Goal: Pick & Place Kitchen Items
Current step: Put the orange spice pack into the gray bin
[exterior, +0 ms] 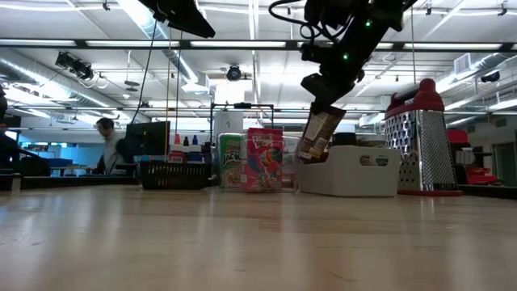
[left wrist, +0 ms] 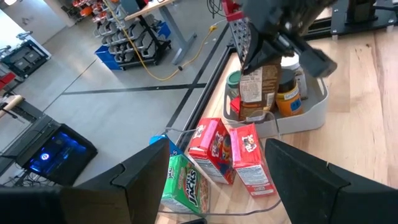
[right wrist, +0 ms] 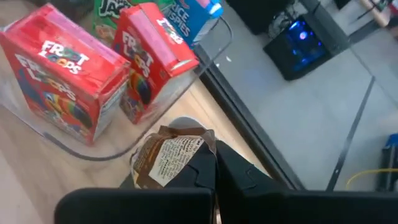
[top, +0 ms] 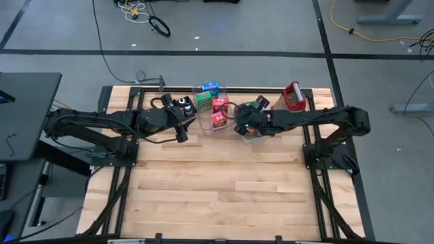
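A brown pouch (exterior: 318,134) with a pale label hangs over a white bin (exterior: 359,171) that holds jars (left wrist: 287,93). My right gripper (exterior: 321,99) is shut on the pouch. Beside the bin, a clear tray (right wrist: 93,152) holds two red cereal boxes (right wrist: 59,74), a green box (left wrist: 183,180) and a blue box (top: 211,88), all standing on their bases. My left gripper (left wrist: 217,186) hovers open above the table on the tray's left, fingers spread, nothing between them. My right gripper pinches the pouch's top edge (right wrist: 198,154) between its two fingers. The fingers (exterior: 317,84) slant down from the table's right. The pouch hangs below them, slightly tilted and lifted clear, with its lower end at the height of the bin's rim.
A tall metal grater (exterior: 422,137) with a red handle stands right of the bin at the back. A black basket (exterior: 171,174) with small bottles sits left of the tray. The near half of the wooden table (top: 217,196) is bare.
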`<state>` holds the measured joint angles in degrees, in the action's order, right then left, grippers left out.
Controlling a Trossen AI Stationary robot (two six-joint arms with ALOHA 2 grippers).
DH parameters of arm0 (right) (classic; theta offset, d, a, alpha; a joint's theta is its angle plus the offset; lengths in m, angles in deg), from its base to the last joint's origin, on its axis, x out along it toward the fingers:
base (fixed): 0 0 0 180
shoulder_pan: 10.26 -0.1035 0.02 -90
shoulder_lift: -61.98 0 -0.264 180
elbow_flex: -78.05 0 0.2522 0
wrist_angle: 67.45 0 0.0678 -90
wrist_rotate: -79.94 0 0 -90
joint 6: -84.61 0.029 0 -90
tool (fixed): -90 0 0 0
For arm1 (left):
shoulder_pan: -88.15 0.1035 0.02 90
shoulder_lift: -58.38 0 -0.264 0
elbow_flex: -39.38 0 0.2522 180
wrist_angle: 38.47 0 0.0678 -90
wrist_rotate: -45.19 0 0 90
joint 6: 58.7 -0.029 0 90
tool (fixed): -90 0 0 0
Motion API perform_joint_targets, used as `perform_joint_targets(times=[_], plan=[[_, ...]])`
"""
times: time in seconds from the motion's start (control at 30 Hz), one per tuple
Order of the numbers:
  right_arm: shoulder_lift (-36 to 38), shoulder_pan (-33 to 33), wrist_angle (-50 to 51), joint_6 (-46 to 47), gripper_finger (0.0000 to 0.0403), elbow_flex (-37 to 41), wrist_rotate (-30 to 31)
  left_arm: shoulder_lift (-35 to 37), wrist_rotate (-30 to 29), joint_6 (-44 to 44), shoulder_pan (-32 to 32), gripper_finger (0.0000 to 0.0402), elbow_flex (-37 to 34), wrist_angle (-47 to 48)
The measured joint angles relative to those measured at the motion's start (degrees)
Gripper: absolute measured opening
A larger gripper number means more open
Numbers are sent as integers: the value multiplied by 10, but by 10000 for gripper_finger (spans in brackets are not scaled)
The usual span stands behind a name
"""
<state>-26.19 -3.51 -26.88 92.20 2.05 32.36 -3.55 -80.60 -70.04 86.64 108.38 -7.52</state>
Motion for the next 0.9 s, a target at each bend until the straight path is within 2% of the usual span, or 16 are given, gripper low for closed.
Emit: perform_joint_targets(times=[0.13, 0.27, 0.53, 0.6, 0.73, 0.9], plan=[[-16, 2, -31, -34, 2, 0, 5, 0, 0, 0, 0, 270, 0, -1], [-29, 14, -21, -65, 2, 0, 15, 0, 0, 0, 0, 270, 0, -1], [-31, 42, -10, -136, 2, 0, 82, 0, -3, 0, 0, 270, 0, -3], [-31, 48, -10, -144, 2, 0, 68, 0, -4, 0, 0, 270, 0, -3], [-31, 49, -11, -178, 2, 0, -13, 0, -5, 0, 0, 270, 0, -3], [-31, 48, -17, -207, 5, 0, -14, 0, -6, 5, 0, 270, 0, -3]])
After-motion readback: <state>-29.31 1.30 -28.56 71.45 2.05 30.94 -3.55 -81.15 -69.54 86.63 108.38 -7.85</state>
